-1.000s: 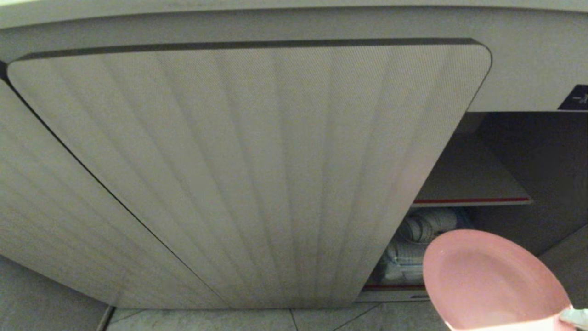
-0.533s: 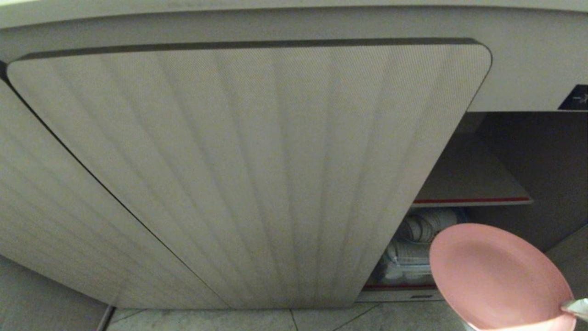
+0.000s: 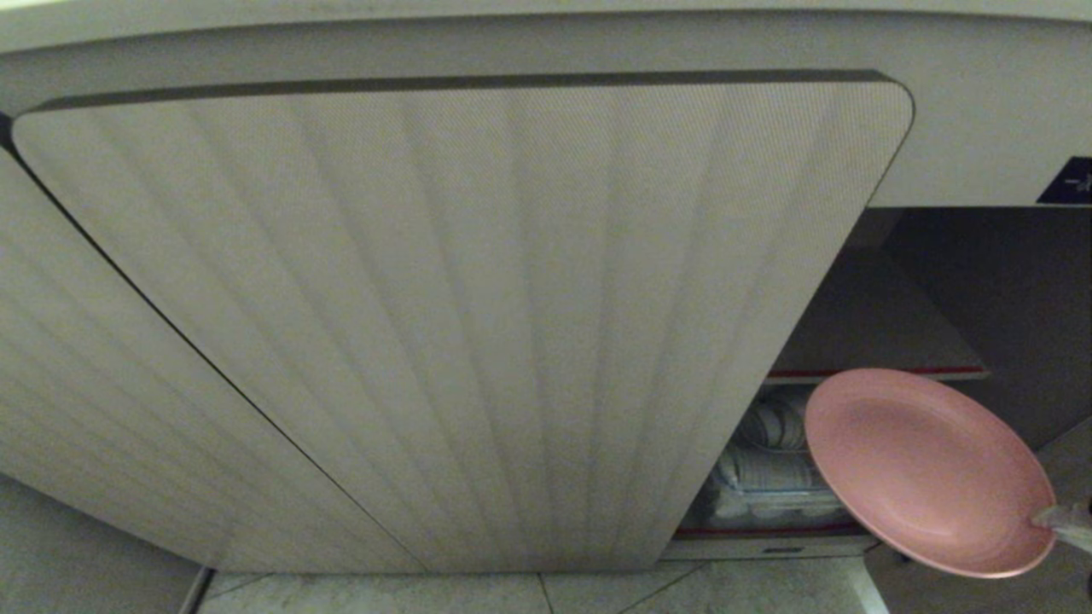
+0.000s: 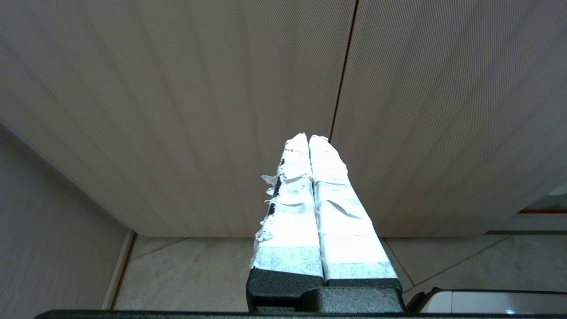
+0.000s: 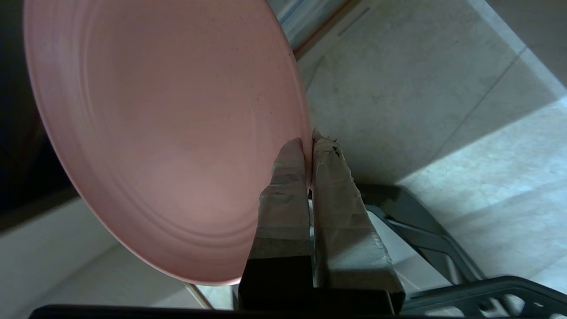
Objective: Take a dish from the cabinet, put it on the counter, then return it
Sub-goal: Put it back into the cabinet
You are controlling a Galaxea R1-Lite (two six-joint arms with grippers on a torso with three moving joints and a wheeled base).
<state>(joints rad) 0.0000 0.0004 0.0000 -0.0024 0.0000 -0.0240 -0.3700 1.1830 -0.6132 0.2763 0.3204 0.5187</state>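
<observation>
The pink dish [image 3: 926, 469] hangs tilted in front of the cabinet's open right side, overlapping the red-edged shelf [image 3: 879, 373]. My right gripper [image 3: 1056, 520] is shut on its rim at the lower right; the wrist view shows the taped fingers [image 5: 288, 186] pinching the dish [image 5: 164, 133] edge, with the gripper [image 5: 308, 141] there. The cabinet [image 3: 461, 315] fills the head view with its fluted door. My left gripper [image 4: 308, 138] is shut and empty, parked before the fluted doors. The counter itself is out of view.
White stacked dishes [image 3: 772, 473] sit on the cabinet's lower level behind the pink dish. A small black label [image 3: 1071, 181] is at the upper right. Tiled floor [image 3: 529, 593] lies below the doors. A dark frame [image 5: 443, 248] shows near the right wrist.
The right gripper has carried the pink dish toward the cabinet opening; it now overlaps the red-edged shelf and looks flatter. The left arm has not moved.
</observation>
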